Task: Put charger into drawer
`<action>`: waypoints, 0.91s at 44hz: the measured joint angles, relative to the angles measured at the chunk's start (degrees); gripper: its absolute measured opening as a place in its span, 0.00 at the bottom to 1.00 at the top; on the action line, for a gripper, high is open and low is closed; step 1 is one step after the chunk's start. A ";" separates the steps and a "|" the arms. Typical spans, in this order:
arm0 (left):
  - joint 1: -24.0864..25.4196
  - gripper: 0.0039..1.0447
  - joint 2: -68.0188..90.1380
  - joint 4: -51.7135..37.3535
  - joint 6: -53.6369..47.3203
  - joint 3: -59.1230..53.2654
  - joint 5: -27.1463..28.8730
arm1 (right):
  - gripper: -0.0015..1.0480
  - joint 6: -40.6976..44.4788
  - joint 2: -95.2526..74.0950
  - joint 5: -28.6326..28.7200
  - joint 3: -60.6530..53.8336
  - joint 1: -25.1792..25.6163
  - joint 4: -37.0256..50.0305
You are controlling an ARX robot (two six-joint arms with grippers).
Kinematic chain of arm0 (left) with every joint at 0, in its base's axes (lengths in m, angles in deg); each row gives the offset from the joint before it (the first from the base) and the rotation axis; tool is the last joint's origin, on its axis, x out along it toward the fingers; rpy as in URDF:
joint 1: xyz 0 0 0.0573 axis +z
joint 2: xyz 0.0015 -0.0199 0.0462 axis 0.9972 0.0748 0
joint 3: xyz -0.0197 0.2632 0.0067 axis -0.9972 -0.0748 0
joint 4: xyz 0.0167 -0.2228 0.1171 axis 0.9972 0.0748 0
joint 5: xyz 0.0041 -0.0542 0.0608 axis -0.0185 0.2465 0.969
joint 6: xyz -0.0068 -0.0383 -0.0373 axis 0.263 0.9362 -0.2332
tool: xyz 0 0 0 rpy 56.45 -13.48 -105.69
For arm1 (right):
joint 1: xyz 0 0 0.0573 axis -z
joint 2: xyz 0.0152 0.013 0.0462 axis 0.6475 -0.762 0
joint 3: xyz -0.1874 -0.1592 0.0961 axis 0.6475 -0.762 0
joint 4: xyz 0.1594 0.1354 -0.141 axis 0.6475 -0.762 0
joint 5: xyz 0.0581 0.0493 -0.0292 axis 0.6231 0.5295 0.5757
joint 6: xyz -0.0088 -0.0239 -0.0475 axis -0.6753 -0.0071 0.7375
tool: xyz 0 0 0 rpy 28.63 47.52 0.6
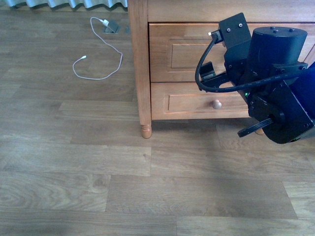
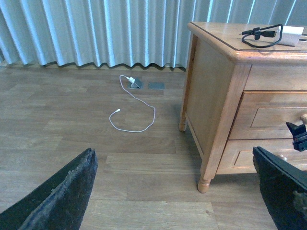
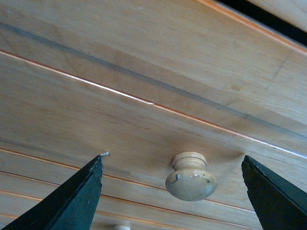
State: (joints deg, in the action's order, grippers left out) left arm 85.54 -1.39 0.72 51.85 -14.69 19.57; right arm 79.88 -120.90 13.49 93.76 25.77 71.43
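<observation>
The charger [image 2: 291, 36], a white brick with a black looped cable [image 2: 261, 37], lies on top of the wooden nightstand [image 2: 216, 96] and shows only in the left wrist view. The drawer [image 1: 179, 51] is the upper one and is shut. Its pale round knob [image 3: 191, 182] sits between the spread fingers of my right gripper [image 3: 175, 203], which is open, close to the drawer front and not touching the knob. From the front, the right gripper [image 1: 210, 73] hangs before the drawer's panel. My left gripper [image 2: 175, 201] is open over the floor, left of the nightstand.
A thin white cable [image 1: 101, 54] with a small adapter lies on the wood floor by a floor socket [image 1: 111, 27]. The lower drawer has its own knob [image 1: 217, 103]. A nightstand leg [image 1: 145, 129] stands on the floor. Curtains [image 2: 96, 28] hang behind.
</observation>
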 joint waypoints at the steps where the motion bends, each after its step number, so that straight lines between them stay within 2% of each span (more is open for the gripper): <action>1: 0.00 0.94 0.00 0.00 0.00 0.00 0.00 | 0.82 0.00 -0.07 0.00 0.02 0.00 -0.04; 11: 0.00 0.94 0.00 0.00 0.00 0.00 0.00 | 0.81 -0.02 -0.63 -0.04 0.13 0.17 -0.33; 19: 0.00 0.94 0.00 0.00 0.00 0.00 0.00 | 0.48 -0.02 -0.63 -0.28 0.15 0.33 -0.31; 28: 0.00 0.94 0.00 0.00 0.00 0.00 0.00 | 0.25 -0.07 -0.59 -0.85 0.15 0.57 -0.20; 40: 0.00 0.94 0.00 0.00 0.00 0.00 0.00 | 0.23 -0.15 -0.59 -1.03 0.15 0.55 -0.33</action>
State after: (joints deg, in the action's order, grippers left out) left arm 85.54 -1.39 0.72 51.85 -14.69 19.57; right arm 79.73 -121.49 12.46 93.91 26.31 71.10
